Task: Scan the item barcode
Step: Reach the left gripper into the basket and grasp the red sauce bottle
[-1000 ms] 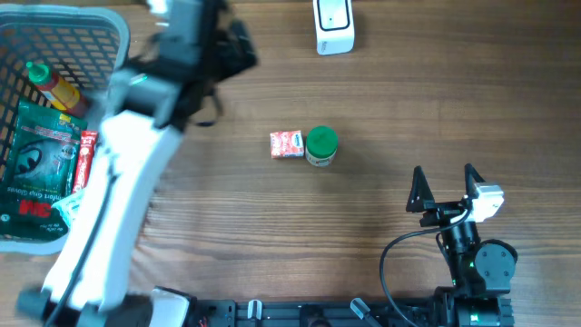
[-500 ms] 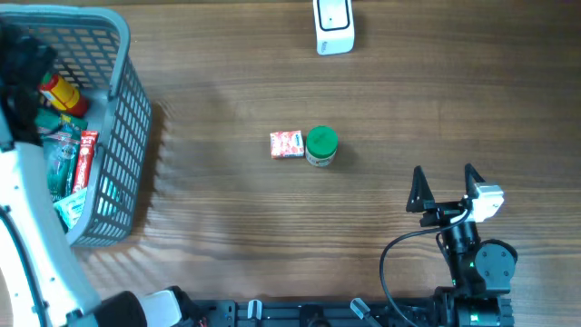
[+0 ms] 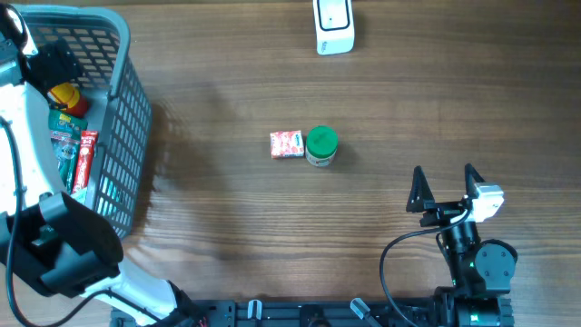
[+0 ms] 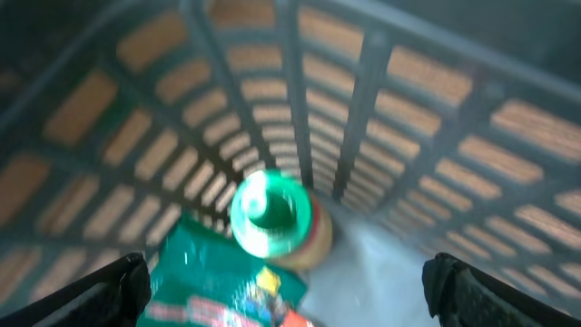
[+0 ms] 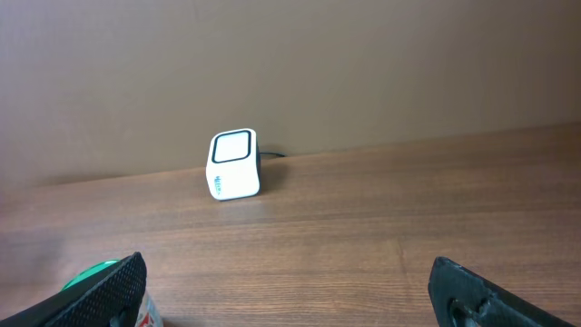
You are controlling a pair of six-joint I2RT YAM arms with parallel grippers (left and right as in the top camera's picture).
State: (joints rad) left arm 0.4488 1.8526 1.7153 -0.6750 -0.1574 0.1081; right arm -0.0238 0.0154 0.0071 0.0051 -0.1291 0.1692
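Observation:
My left gripper hangs open inside the grey basket at the far left. In the blurred left wrist view its fingertips straddle a green-capped bottle and a green packet, touching neither. The white barcode scanner stands at the table's back edge and faces the right wrist camera. A small red box and a green-lidded jar sit side by side mid-table. My right gripper rests open near the front right, holding nothing.
The basket also holds a red stick pack beside the green packet. The jar's green lid peeks in beside the right gripper's left finger. The left arm's white link crosses over the basket.
The left arm has swung left from over the table to over the basket and dipped into it. The right arm and the table items have not moved.

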